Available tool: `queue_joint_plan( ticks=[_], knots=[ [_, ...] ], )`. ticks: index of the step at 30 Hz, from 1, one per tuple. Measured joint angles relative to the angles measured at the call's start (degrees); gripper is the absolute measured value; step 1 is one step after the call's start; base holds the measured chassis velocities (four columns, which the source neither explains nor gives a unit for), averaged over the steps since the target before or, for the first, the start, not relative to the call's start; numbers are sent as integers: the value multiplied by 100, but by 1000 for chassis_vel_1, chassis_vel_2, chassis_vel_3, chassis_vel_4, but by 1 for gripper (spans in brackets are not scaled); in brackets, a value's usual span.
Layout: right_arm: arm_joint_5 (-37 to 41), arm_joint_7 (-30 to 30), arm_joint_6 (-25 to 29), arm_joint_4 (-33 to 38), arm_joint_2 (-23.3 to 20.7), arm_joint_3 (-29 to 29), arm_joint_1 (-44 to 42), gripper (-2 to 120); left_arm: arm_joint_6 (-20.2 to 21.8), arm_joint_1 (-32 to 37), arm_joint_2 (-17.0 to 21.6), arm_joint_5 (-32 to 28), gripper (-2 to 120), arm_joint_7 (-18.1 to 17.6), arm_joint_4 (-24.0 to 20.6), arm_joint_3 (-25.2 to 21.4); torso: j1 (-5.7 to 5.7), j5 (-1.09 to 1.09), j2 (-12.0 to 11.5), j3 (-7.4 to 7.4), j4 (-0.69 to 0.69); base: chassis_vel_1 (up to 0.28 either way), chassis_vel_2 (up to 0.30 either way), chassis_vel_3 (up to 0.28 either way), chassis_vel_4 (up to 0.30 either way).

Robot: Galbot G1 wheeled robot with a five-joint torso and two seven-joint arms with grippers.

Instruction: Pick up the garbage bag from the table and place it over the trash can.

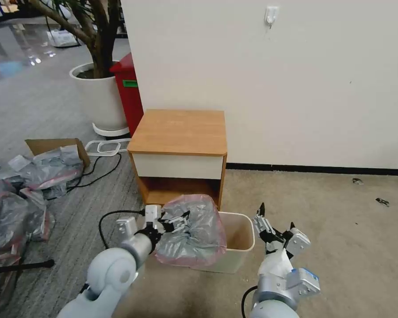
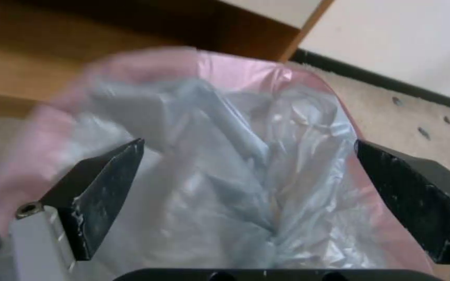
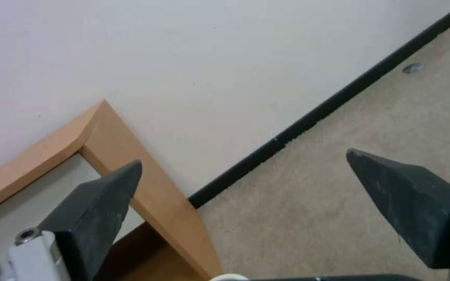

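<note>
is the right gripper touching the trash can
Apart. In the head view the right gripper hangs open beside the trash can, with carpet showing between them.

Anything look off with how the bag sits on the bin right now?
Yes. The garbage bag is bunched over the left half of the trash can, leaving the right side of the rim bare. The left hand is open against it; the right hand is open beside the bin.

Even, soft indoor light; glare on glossy floor (image 1: 17, 53) far left; garbage bag (image 2: 209, 175) motion-blurred in left wrist view.
</note>
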Motion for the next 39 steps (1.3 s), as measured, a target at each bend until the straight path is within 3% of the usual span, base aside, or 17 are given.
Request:
queue_joint_plan(
  ticks=[8, 18, 23, 29, 33, 39],
  knots=[
    [2, 20, 95, 40, 0, 77, -35, 100, 150, -119, -110, 256, 100, -101, 168, 81, 0, 0, 0, 0, 0, 0, 0, 0, 0],
    [-8, 26, 112, 59, -12, 57, -26, 100, 237, -189, -616, -52, 100, -254, 302, 158, 0, -1, 0, 0, 0, 0, 0, 0, 0],
    [-9, 28, 122, 47, -22, 60, -24, 100, 170, -65, -615, -53, 100, -317, 141, 41, 0, -1, 0, 0, 0, 0, 0, 0, 0],
    [-9, 29, 133, -75, 1, 5, 47, 100, 177, 329, -546, -45, 100, -514, -381, -337, 0, 0, 0, -1, 2, 0, 0, 0, 0],
    [-31, 27, 152, -115, 17, -16, 58, 100, 605, 340, -516, 120, 96, -739, -371, -389, 0, -1, 0, 0, 1, 0, 0, 0, 0],
    [-80, 25, 213, -99, 0, -9, 6, 100, 693, 214, -458, 317, 86, -748, -144, -243, 0, -1, 0, 0, 1, 0, 0, 0, 0]
  ],
)
